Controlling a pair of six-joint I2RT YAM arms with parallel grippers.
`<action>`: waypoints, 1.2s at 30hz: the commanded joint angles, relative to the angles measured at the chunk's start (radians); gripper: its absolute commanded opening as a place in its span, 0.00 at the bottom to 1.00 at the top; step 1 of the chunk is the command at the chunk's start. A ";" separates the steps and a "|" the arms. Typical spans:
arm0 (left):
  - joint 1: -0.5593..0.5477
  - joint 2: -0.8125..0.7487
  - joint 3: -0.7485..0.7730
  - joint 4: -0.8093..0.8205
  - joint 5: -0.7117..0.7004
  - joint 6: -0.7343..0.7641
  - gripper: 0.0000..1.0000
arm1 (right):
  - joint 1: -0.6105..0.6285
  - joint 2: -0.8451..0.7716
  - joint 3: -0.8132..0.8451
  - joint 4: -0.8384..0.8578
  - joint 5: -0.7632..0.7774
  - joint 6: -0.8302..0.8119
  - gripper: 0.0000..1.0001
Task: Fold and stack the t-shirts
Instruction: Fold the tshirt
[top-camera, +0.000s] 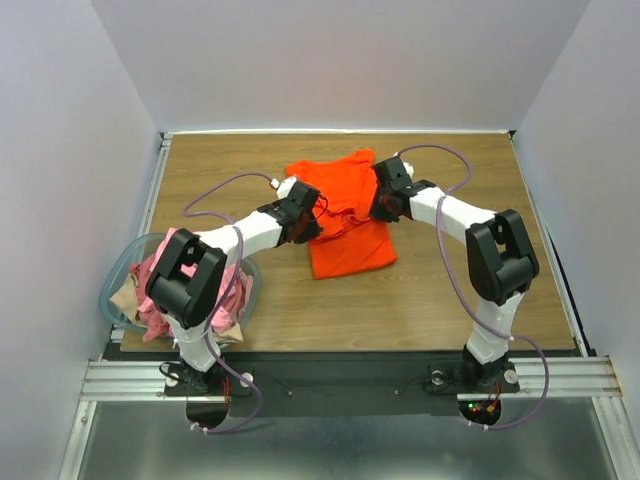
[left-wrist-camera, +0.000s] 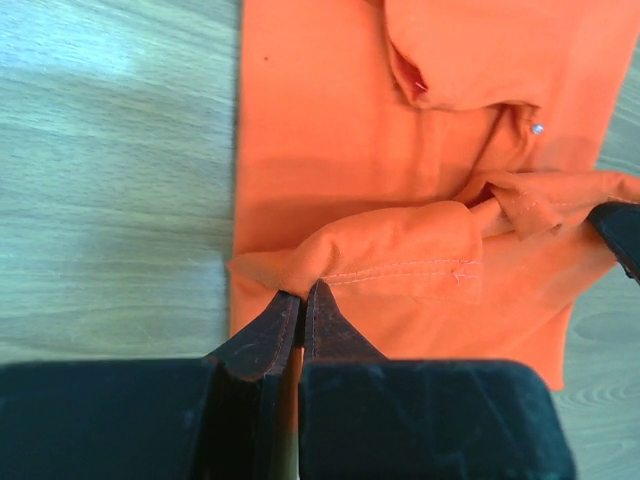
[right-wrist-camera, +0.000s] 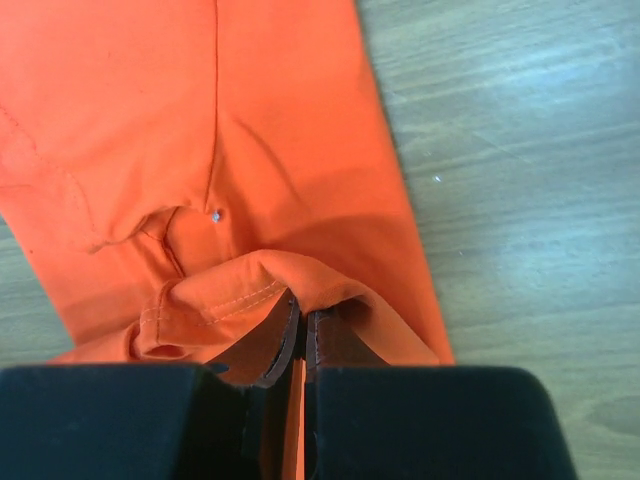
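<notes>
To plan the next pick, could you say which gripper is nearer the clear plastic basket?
Left. The left gripper pinches the orange t-shirt's edge facing the plastic basket; the right gripper pinches the opposite edge, farther away.

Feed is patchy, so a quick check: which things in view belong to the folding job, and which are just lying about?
Job:
- bright orange-red cotton t-shirt, pinched by the left gripper and right gripper
- pink and beige cotton shirts, heaped at the left

Just there:
- clear bluish plastic basket holding that heap
- wooden table
</notes>
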 joint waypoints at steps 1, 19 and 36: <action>0.016 0.014 0.065 0.001 -0.015 0.019 0.14 | -0.010 0.020 0.071 0.038 -0.008 -0.031 0.07; -0.028 -0.338 -0.259 0.061 0.030 -0.063 0.91 | -0.015 -0.349 -0.270 0.039 -0.123 -0.054 1.00; -0.228 -0.512 -0.555 0.099 0.021 -0.258 0.93 | 0.042 -0.079 -0.105 0.234 -0.556 -0.180 1.00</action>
